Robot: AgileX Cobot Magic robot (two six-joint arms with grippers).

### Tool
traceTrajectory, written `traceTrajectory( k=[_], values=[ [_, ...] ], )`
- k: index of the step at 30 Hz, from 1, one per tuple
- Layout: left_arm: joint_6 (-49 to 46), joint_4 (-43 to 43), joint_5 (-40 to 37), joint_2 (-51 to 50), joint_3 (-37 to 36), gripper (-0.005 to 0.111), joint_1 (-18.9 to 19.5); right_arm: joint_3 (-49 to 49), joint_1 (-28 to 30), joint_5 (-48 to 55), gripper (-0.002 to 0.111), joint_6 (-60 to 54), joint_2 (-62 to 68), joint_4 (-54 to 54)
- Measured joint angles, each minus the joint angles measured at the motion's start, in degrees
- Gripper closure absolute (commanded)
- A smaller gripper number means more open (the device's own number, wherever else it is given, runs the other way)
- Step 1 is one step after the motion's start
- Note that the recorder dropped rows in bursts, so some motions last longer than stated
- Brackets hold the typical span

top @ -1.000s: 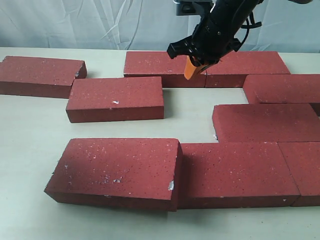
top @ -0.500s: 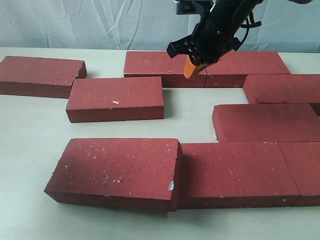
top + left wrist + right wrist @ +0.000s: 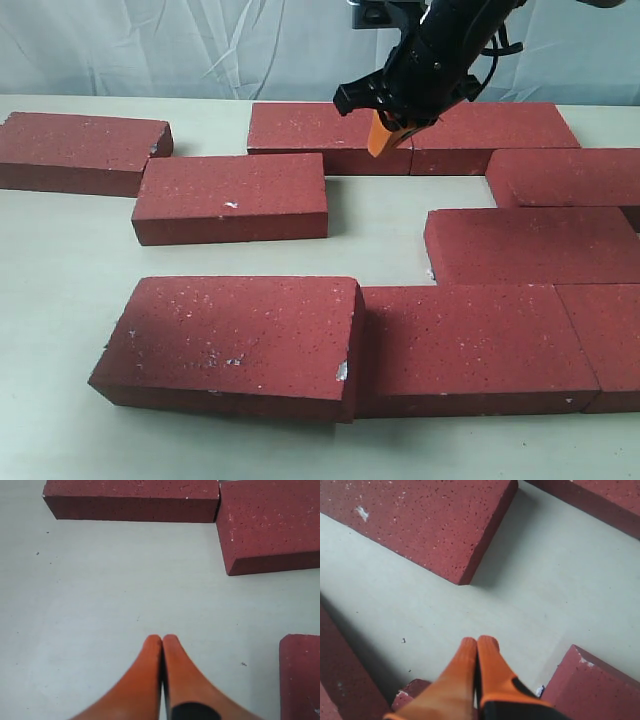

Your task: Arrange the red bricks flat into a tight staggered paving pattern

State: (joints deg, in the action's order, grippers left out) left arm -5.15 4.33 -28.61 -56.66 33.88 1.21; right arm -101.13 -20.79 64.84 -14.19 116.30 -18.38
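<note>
surface: pale matte bench [image 3: 60, 300], with a few dark specks showing in the wrist views.
near row: three red bricks [image 3: 465, 345] run along the near edge toward the near right corner. the near-left brick [image 3: 235, 335] sits askew and its right end covers its neighbour's edge; i cannot tell whether it rests on it.
middle: one brick near the right edge [image 3: 530, 245] and one left of centre [image 3: 232, 197], with bare bench between them.
far row: four more bricks, two of them end to end near the far edge.
room: a creased white sheet [image 3: 150, 50] hangs behind the far edge.
right gripper [image 3: 380, 148]: reaches down from the far side, wrist tilted, and hangs above the joint of the far pair. in its wrist view the orange fingers [image 3: 470, 665] are pressed together on nothing.
left gripper [image 3: 162, 639]: unseen from outside. in its own view the fingers are together, empty, over bare bench.
change: none over the last second; arm and bricks are where they were.
</note>
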Motion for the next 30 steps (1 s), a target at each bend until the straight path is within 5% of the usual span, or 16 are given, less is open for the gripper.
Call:
traceTrajectory(
  k=[30],
  values=[
    [2.56,1.28,-6.98,-36.34,17.06,0.107,0.0,0.0,0.0,-0.92,0.109,0.0,0.0,5.55]
  ],
)
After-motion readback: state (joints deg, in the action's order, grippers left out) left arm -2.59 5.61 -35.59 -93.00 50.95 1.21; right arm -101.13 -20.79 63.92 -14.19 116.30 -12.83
